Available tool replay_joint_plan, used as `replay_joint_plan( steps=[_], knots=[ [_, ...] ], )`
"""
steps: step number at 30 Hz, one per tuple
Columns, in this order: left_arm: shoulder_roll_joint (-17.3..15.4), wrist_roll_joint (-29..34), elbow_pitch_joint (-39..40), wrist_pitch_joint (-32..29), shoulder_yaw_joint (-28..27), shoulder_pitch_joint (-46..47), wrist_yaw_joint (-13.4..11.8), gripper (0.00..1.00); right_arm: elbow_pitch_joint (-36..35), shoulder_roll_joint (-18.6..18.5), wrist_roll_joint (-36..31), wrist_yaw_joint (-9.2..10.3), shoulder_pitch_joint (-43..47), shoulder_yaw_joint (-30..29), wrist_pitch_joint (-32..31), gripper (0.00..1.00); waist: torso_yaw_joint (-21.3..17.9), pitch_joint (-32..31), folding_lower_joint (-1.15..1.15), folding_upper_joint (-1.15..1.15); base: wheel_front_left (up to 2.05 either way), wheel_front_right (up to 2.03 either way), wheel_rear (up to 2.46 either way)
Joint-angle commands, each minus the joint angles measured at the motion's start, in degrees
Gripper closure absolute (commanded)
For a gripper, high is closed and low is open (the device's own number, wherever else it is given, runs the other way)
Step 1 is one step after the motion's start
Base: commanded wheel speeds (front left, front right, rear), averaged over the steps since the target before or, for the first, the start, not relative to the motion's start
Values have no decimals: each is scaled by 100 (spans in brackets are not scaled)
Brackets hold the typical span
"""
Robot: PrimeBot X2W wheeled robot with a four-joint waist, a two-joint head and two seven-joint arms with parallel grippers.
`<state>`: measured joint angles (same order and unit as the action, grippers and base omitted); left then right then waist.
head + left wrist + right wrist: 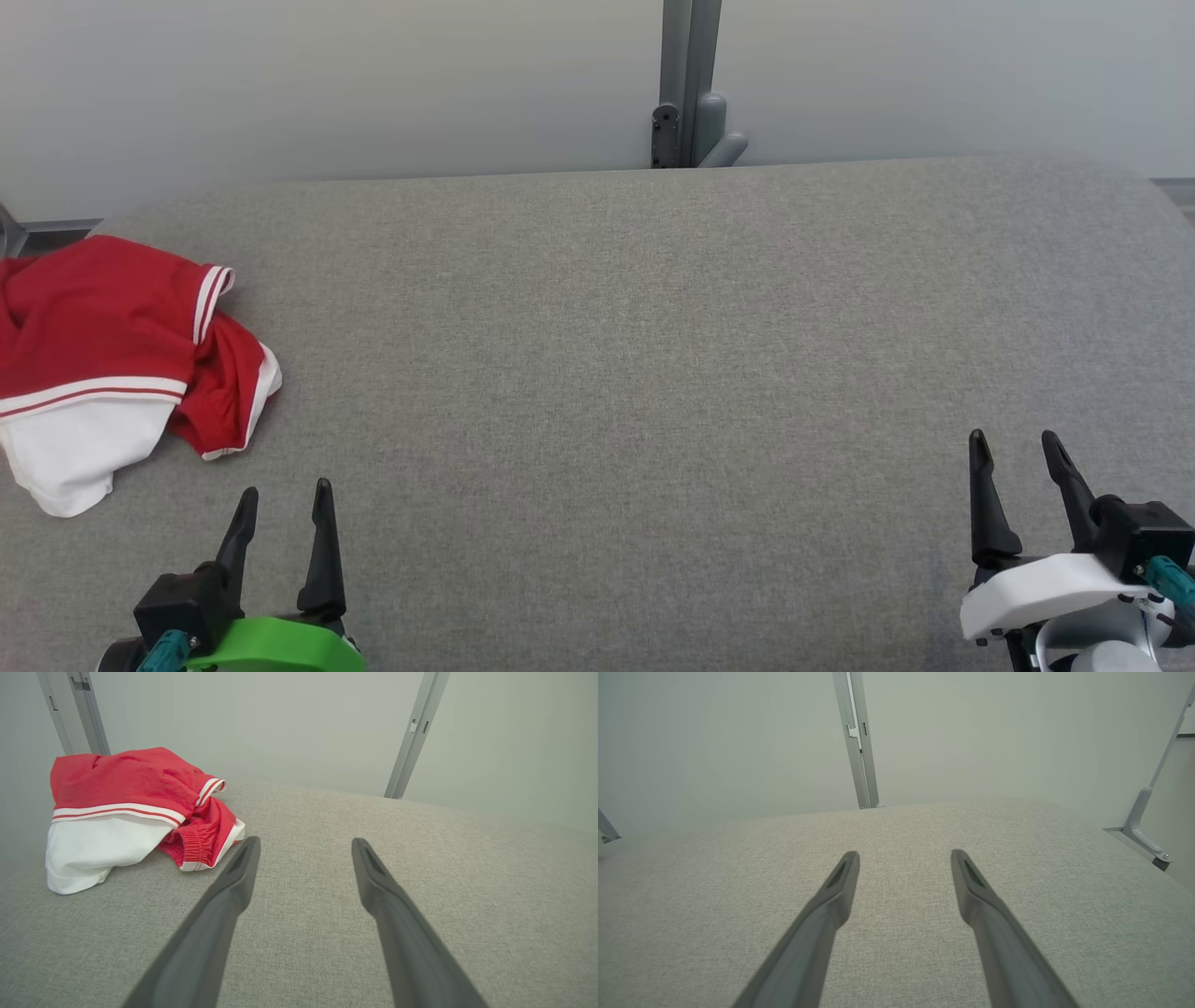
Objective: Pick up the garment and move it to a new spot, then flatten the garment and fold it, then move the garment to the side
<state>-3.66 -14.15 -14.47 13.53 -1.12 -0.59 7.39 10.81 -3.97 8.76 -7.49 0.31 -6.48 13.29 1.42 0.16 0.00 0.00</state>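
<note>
Hands sit nearest us: our left hand (286, 487) at the lower left and our right hand (1014, 435) at the lower right, both released, fingers spread with nothing between them, over the grey fabric counter (635, 355). Ahead and to the left of our left hand, apart from it, we see the red and white garment (103, 345) lying crumpled at the counter's left edge. Beyond the far edge, a grey post (689, 84) stands against the pale wall (373, 84).

Grey fabric table (653, 373); pale wall (327, 84) behind; grey metal post (689, 84).
</note>
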Motion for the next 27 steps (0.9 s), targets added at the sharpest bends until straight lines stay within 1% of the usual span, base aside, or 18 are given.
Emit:
replay_joint_plan(
  steps=[1, 15, 20, 27],
  knots=[
    [-37, 105, 3, 45, -16, -37, 14, 0, 8, 2, -120, 0, -3, 3, 66, 0, 1, 3, 0, 0, 0, 0, 0],
    [-16, 633, 6, 184, -4, -86, 16, 0, 72, -1, -679, 0, 85, -19, 210, 0, 50, 15, 0, 0, 0, 0, 0],
    [6, 463, -17, 170, -46, -90, 16, 0, 104, 14, -611, 0, 70, 17, 200, 0, 53, 16, 0, 0, 0, 0, 0],
    [8, 419, -29, 170, -65, -65, 16, 0, 130, 24, -548, 0, 90, -4, 200, 0, 47, 3, 0, 0, 0, 0, 0]
  ],
)
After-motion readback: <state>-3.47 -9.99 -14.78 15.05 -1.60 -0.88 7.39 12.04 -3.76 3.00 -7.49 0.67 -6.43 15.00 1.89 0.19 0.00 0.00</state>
